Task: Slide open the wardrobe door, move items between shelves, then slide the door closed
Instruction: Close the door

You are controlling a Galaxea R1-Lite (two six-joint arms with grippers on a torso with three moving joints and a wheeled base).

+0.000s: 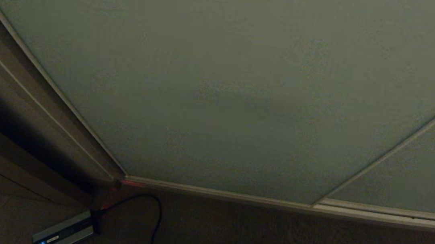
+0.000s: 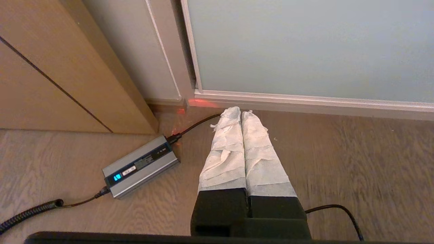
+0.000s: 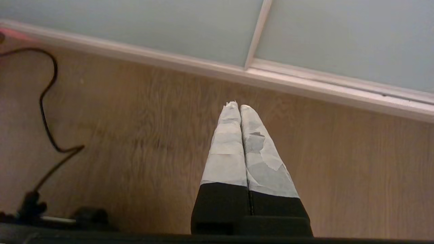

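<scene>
Wardrobe's shut, both arms hanging low

The sliding wardrobe door (image 1: pixel 221 82) fills your view; it looks big, stiff and slick, so push at its left edge strip. Left gripper (image 2: pixel 240 113) and right gripper (image 3: pixel 236 105) are pressed together, empty, over the floor (image 3: pixel 135 135).

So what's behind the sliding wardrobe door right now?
Nothing can be seen behind it. The sliding wardrobe door is closed and opaque, covering the whole compartment, so any shelves or items inside are hidden. Floor with a black cable and a power adapter on it shows below it.

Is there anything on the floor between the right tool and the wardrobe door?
Nothing visible. In the right wrist view only bare wood floor lies between the shut right tool and the wardrobe door. The black cable lies off to one side.
</scene>
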